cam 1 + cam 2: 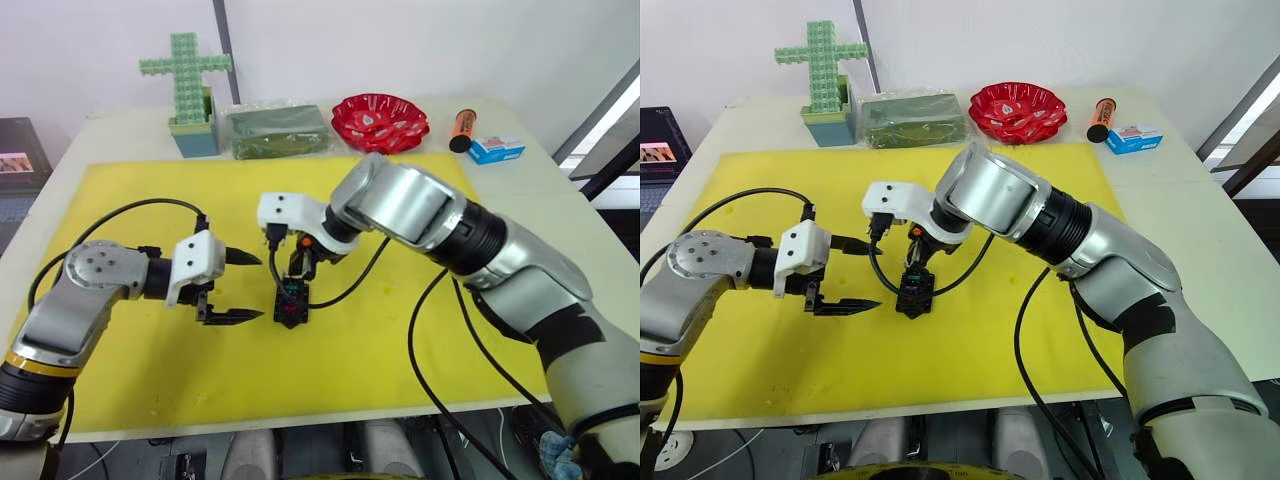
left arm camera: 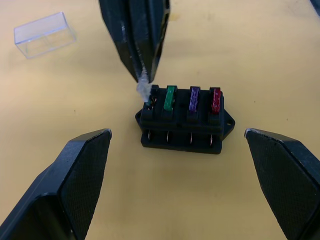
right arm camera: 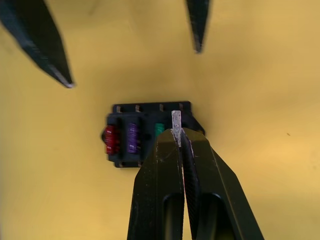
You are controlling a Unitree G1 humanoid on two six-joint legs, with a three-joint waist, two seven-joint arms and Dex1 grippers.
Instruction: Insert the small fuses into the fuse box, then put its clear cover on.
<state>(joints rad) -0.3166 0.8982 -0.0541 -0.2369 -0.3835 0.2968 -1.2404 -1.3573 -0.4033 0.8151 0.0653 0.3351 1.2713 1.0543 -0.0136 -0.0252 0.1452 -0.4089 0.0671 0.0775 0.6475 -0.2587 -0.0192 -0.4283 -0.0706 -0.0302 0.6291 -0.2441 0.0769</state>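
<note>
**Last fuse pinched over the end slot**

The right gripper has its jaws pressed together on the fourth fuse, a pale sliver whose free end sticks out past the fingertips and sits right at the empty end slot of the fuse box. Green, purple and red fuses already stand in the other three slots, just beside the jaws.

The left gripper hangs beside the box with its jaws spread wide and nothing between them.

The fuse looks featherlight, stiff and slick. Held by its narrow plastic top, it could easily twist or slip if pushed off-line, so a straight press along the blades seems wise. The box looks light enough to slide on the yellow mat.

The clear cover lies on the mat, well apart from both jaws. It is probably thin, glassy and slippery, best taken across its long sides.
</note>
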